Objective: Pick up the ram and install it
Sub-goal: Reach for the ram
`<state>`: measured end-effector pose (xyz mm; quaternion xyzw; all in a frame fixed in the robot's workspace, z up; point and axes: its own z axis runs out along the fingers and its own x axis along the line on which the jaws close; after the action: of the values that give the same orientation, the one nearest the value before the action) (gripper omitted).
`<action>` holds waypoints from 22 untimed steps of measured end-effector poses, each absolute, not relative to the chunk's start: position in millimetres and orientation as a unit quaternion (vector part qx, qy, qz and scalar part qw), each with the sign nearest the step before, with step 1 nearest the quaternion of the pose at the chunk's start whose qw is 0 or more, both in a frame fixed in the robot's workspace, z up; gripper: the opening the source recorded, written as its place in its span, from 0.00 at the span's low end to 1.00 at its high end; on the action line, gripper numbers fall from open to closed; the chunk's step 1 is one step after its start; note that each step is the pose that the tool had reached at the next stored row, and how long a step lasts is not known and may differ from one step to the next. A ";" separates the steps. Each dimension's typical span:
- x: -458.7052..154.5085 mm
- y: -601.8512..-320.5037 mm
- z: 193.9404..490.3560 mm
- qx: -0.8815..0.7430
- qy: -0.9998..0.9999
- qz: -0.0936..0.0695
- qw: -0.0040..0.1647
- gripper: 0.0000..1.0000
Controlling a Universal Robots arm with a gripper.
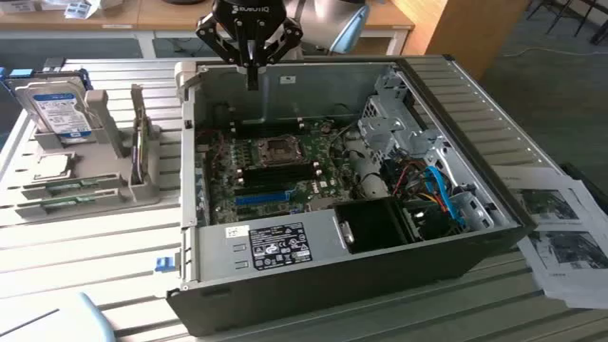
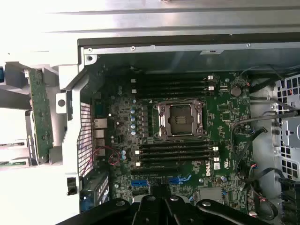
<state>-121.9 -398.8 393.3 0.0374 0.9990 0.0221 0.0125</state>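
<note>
ram: two narrow green sticks, laid flat side by side along the near edge of the grey holder. holder set on the slatted table, toward its edge at the exterior view's left. well apart from the gripper.

handling, by judgement: light, stiff, thin. fragile at the chips and along the contact edge, probably slick on the flat faces. best taken across the two flat faces near mid-length, squarely, with the contact edge left untouched.

gripper: fingers pressed together, nothing between them. hanging over the rear wall of the open computer case, above the motherboard.

from the exterior view: layout of the table. holder also carrying a hard drive and a square processor chip. printed sheets by the table's edge at the exterior view's right.

from the wrist view: board detail looking straight down. black memory slots in rows on either side of the processor socket, all vacant, with white latches at the ends.
</note>
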 end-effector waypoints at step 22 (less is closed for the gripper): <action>-135.0 -398.9 393.3 0.037 0.999 0.022 0.012 0.09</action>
<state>-135.0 -398.9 393.3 0.0374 0.9990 0.0221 0.0125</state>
